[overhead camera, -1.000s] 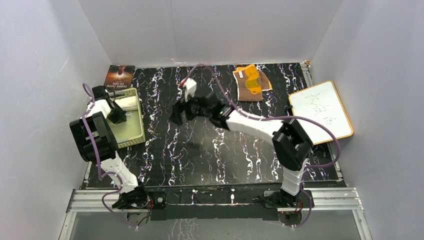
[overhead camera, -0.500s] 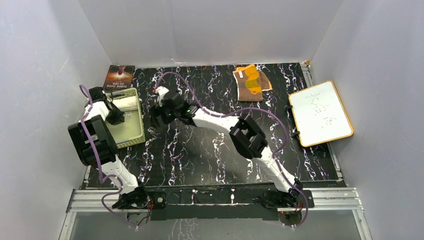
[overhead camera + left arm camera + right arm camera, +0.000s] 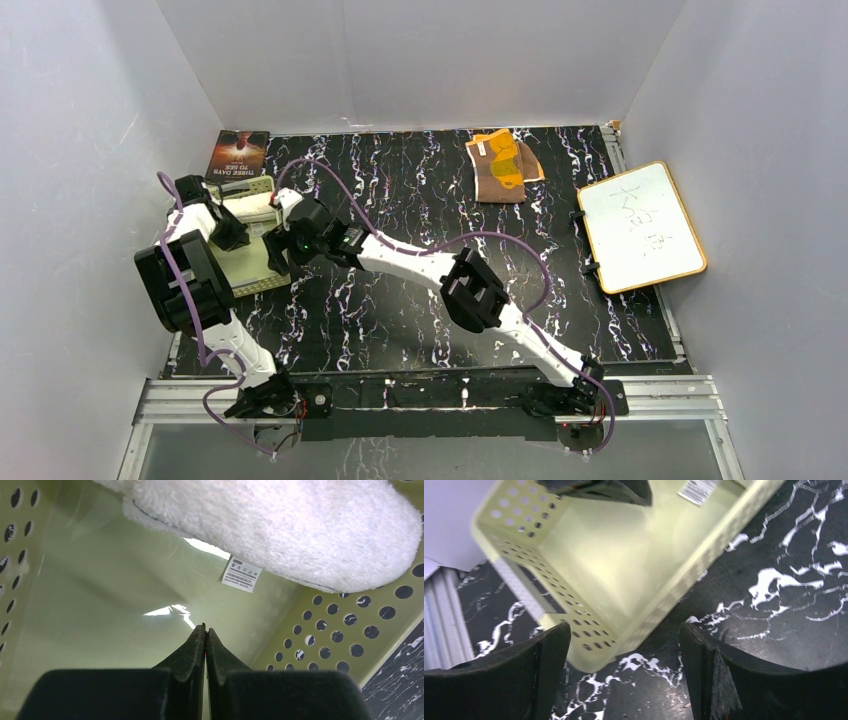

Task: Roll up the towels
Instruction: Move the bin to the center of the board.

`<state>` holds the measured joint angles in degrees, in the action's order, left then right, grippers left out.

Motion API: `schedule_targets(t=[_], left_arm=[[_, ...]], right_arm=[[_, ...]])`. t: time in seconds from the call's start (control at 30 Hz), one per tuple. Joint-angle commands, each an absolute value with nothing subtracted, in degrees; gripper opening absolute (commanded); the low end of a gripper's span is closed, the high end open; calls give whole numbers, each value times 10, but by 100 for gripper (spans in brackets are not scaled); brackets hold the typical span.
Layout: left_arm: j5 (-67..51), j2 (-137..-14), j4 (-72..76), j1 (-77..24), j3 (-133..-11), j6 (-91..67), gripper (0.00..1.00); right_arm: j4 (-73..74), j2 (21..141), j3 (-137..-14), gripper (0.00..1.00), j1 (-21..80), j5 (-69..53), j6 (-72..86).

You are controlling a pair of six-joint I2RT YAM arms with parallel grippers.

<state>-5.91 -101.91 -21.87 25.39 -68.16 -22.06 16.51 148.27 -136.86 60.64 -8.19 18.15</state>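
Right wrist: R gripper jaws wide apart, empty, hanging over the basket near corner, by table's left edge.
L gripper: jaws pressed together, nothing between them, low inside basket.
White towel: rolled, lying at basket's far end; looks done.
Brown towel: at far edge, right of centre, lying flat, not rolled; left to do.
Progress: approx. half, by my read.
View diffs: both wrists show the tag under the roll; top cam alone shows brown towel, well apart from both arms.
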Motion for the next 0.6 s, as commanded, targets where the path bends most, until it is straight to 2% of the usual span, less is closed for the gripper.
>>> schedule_targets(t=[0.0, 0.2, 0.57], left_arm=[[-80, -1008, -239, 256, -687, -214, 0], [-84, -1022, -247, 255, -690, -209, 0], [-51, -1002, -236, 245, -661, -224, 0]], right_arm=[[185, 1510, -1392, 76, 599, -43, 180], [180, 1518, -1396, 73, 599, -26, 172], [212, 1512, -1389, 49, 591, -13, 165]])
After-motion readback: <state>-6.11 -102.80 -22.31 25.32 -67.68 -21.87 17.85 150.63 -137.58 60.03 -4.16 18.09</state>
